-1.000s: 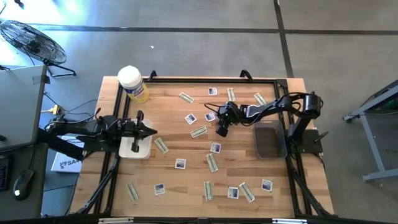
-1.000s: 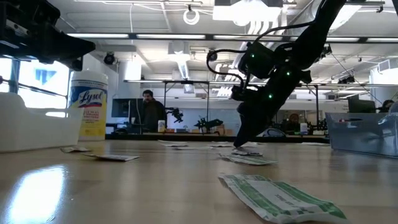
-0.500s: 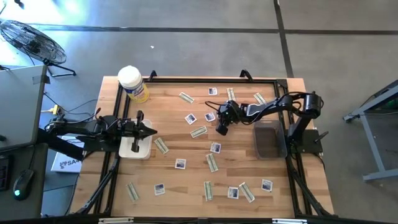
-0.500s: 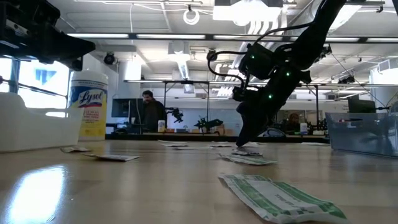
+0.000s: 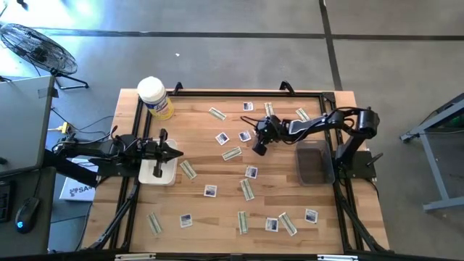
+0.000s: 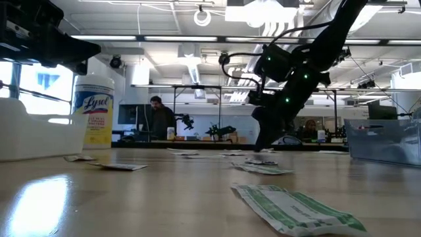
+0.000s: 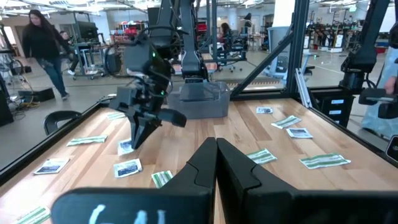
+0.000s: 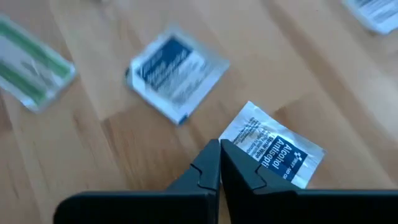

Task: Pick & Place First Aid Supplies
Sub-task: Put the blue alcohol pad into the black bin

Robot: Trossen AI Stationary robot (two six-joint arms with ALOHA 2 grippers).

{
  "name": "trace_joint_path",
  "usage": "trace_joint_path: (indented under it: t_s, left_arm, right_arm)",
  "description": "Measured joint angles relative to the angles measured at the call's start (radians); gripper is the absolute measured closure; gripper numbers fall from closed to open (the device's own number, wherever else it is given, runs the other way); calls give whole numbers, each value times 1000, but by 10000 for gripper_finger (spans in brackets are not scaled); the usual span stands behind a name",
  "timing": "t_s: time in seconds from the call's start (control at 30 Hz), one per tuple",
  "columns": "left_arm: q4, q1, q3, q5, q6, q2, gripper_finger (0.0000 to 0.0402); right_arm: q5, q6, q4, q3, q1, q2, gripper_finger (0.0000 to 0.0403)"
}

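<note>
Left arm: the left gripper point(image 5: 171, 153) waits at the table's 9 o'clock side, above a white plastic tray point(image 5: 158, 171). Its fingers are pressed together and hold nothing.

Yellow tub: a big yellow canister with a white lid point(image 5: 154, 97) stands at the table's 10 o'clock corner. It is not part of the job.

Supplies: many small flat packets lie all over the light wooden table point(image 5: 203, 206). Some are white squares with dark blue print, like one point(image 5: 222, 138) near the middle. Some are thin green-striped strips, like one point(image 5: 232, 154) just beside it.

Right arm: the right gripper point(image 5: 256, 150) is near the middle of the table, a bit toward 1 o'clock. Its tips are pinched together on the corner of a white square alcohol pad point(image 8: 272, 150).

Grey bin: a clear grey plastic bin point(image 5: 313, 165) sits at the 3 o'clock side, likely where the packets go.

What could go wrong: the pinch is only on a thin corner, so the pad could slip out when lifted or moved fast. It could fall short of the bin.
</note>
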Motion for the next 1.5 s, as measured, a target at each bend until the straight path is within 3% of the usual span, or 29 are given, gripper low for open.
trace_joint_path:
  t_s: [0.23, 0.37, 0.73, 0.87, 1.03, 1.23, 1.5]
  left_arm:
    - [0, 0, 0, 0, 0, 0, 401]
    - [0, 0, 0, 0, 0, 0, 401]
    - [0, 0, 0, 0, 0, 0, 401]
    - [0, 0, 0, 0, 0, 0, 401]
    - [0, 0, 0, 0, 0, 0, 401]
    - [0, 0, 0, 0, 0, 0, 401]
    - [0, 0, 0, 0, 0, 0, 401]
  right_arm:
    - [-24, 68, -58, 1, 2, -119, 402]
    - [-48, 136, -203, 2, 36, -248, 402]
    - [-6, 527, -695, 4, 333, -713, 402]
    - [17, 725, -925, 3, 420, -799, 402]
    - [54, 904, -1129, 3, 497, -818, 402]
    - [78, 977, -1126, -84, 527, -815, 402]
    - [109, 979, -968, -266, 504, -811, 403]
